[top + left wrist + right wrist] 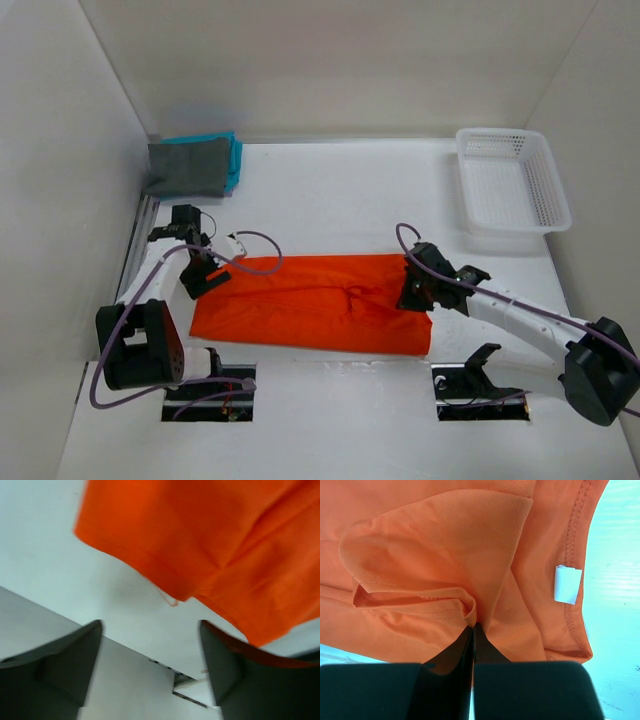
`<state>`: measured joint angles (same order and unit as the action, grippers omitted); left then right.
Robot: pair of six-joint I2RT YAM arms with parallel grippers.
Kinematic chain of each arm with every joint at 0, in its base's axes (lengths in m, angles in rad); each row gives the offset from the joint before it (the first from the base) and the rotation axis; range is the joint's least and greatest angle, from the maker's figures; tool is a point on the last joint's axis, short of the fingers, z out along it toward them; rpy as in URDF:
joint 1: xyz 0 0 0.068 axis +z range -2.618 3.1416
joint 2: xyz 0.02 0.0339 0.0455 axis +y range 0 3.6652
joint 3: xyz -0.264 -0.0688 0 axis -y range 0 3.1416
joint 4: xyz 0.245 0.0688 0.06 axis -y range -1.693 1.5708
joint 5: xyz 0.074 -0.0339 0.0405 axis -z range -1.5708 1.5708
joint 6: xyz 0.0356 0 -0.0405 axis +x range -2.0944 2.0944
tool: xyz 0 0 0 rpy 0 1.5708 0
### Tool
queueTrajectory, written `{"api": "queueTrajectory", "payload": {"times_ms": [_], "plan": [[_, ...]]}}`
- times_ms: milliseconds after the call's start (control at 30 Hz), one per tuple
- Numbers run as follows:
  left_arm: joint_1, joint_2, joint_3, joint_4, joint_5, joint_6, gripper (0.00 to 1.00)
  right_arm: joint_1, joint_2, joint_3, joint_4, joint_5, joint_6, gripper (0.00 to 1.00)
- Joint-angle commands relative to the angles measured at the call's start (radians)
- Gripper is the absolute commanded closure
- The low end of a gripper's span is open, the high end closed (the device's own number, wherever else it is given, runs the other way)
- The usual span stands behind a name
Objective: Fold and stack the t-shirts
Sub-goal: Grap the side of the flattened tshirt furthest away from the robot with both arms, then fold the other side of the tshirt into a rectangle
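Bases of the two arms stand at the near edge of the white tabletop (330, 400), with the left arm (140, 340) on the left and the right arm (530, 325) on the right. Each reaches inward to one end of the orange t-shirt (310, 300). This shirt lies flat as a long band across the middle of the tabletop. A lengthwise crease and a few small wrinkles show near its centre.

At the shirt's left end, the left fingers (55, 670) are spread wide with only bare tabletop showing in the gap between them. The hem and one corner of the orange cloth lie just beyond their tips. A thin orange rim seems to run along the upper edge of the right-hand finger, but the wrist view is too blurred to tell whether cloth and finger touch.

At the shirt's right end, the right fingers (530, 690) are pressed together, pinching a raised ridge of orange cloth. The fabric bunches into a loose fold just above the tips. A small white label (568, 584) sits on the stitched collar seam, to the right of the pinch.

In the far-left corner, well apart from the orange shirt, the folded dark grey t-shirt (188, 168) rests on the teal t-shirt (234, 150). The teal edge shows along the stack's far and right sides. A white mesh basket (512, 180) stands upright in the far-right corner.
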<state>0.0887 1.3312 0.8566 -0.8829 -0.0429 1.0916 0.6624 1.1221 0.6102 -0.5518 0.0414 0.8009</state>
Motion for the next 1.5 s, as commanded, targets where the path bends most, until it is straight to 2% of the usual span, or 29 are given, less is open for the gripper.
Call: {"api": "queueTrajectory", "payload": {"times_ms": [0,33,200,400,467,567,633,733,833,933,1100,1200,1300,1467], "plan": [[0.009,-0.027,0.073,0.097,0.056,-0.054,0.15,0.009,0.002,0.016,0.03,0.0,-0.008,0.97],[0.025,-0.023,0.09,0.088,0.087,-0.076,0.0,0.009,-0.001,0.014,0.03,0.002,-0.006,0.97],[0.082,-0.02,0.145,0.093,0.167,-0.147,0.0,0.009,-0.008,0.007,0.03,0.005,-0.005,0.97],[0.063,-0.058,0.243,0.281,0.198,-0.32,0.0,0.009,-0.022,0.002,0.03,0.005,-0.006,0.97],[-0.034,-0.056,0.291,0.282,0.227,-0.369,0.0,0.009,-0.027,0.005,0.03,0.006,-0.006,0.97],[-0.286,-0.018,0.363,0.223,0.274,-0.398,0.02,0.006,-0.031,0.011,0.041,0.008,-0.012,0.97],[-0.448,0.023,0.39,0.222,0.282,-0.421,0.07,-0.005,-0.035,0.013,0.061,0.008,-0.014,0.97],[-0.672,0.13,0.442,0.261,0.293,-0.438,0.23,-0.033,-0.027,0.017,0.114,0.005,-0.014,0.96],[-0.808,0.25,0.51,0.301,0.336,-0.453,0.39,-0.053,-0.007,0.014,0.168,0.005,-0.009,0.95],[-0.858,0.347,0.565,0.312,0.432,-0.472,0.48,-0.074,-0.007,-0.012,0.193,-0.008,0.012,0.91],[-0.896,0.456,0.605,0.285,0.526,-0.484,0.47,-0.067,-0.129,-0.102,0.159,-0.015,0.087,0.77],[-0.918,0.487,0.595,0.312,0.52,-0.512,0.45,-0.054,-0.224,-0.151,0.121,-0.012,0.141,0.73],[-0.93,0.507,0.581,0.367,0.497,-0.577,0.39,-0.054,-0.29,-0.19,0.104,-0.002,0.17,0.64],[-0.964,0.507,0.547,0.4,0.486,-0.607,0.29,-0.053,-0.335,-0.191,0.104,0.012,0.176,0.61]]}}
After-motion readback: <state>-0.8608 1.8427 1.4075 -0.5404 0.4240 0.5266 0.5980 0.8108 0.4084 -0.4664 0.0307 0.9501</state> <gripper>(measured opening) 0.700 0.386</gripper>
